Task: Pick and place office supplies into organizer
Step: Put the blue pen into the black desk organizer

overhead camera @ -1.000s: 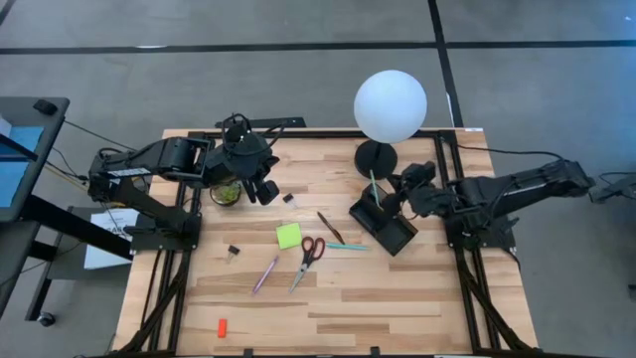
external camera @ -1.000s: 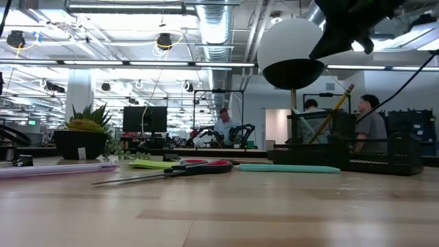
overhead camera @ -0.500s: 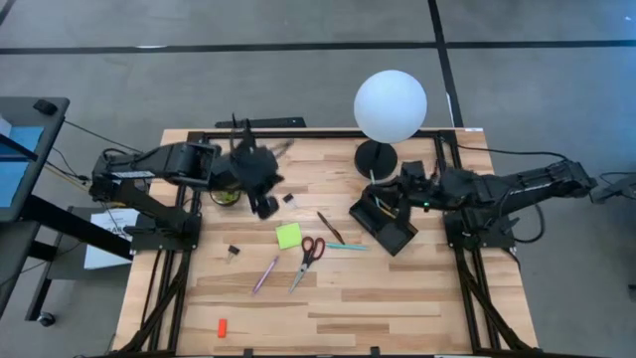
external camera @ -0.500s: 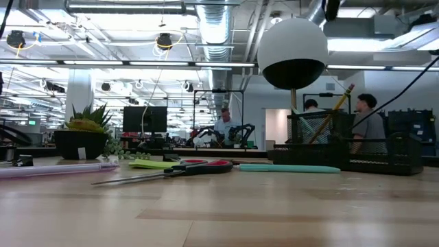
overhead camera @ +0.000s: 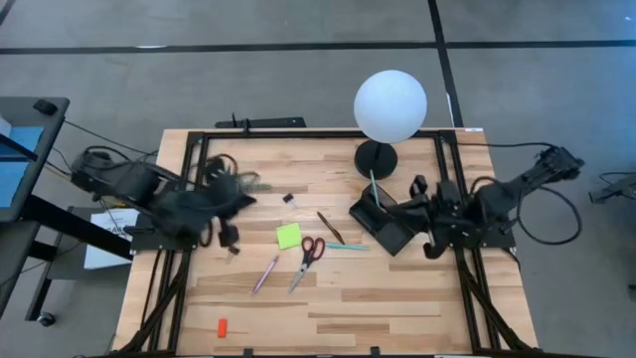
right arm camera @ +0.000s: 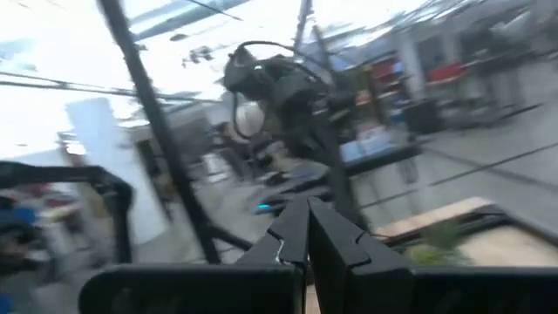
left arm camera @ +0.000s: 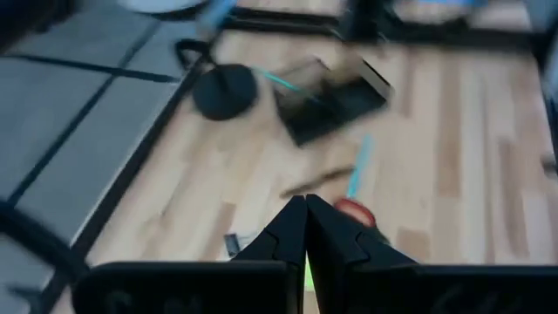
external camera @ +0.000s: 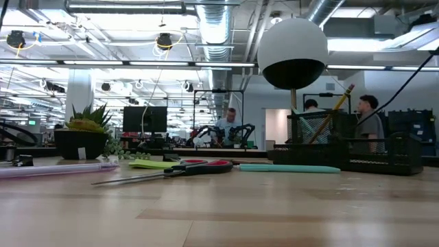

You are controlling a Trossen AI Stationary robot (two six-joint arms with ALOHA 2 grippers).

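Note:
The black organizer (overhead camera: 386, 221) stands right of the table's middle, and a teal pen (overhead camera: 375, 187) and a pencil (external camera: 339, 103) stick up out of it. Loose on the wood lie red-handled scissors (overhead camera: 308, 259), a lime-green sticky-note pad (overhead camera: 288, 236), a teal pen (overhead camera: 346, 247), a dark pen (overhead camera: 329, 226), a purple pen (overhead camera: 265, 273) and a small red-orange piece (overhead camera: 222, 326). My left gripper (left arm camera: 305, 231) is shut and empty above the table's left side (overhead camera: 229, 237). My right gripper (right arm camera: 307, 231) is shut and empty above the organizer, pointing about level across the table.
A white globe lamp (overhead camera: 391, 105) on a round black base (overhead camera: 376, 157) stands just behind the organizer. A small green potted plant (external camera: 86, 130) sits at the far left. A tiny clip (overhead camera: 288, 199) lies near the middle. People move about in the room beyond the table.
My left gripper has swung from beside the plant toward the table's left and near edges, staying shut. My right gripper has risen over the organizer, shifted toward the near edge and tipped up from pointing down to about level; it has left the low view.

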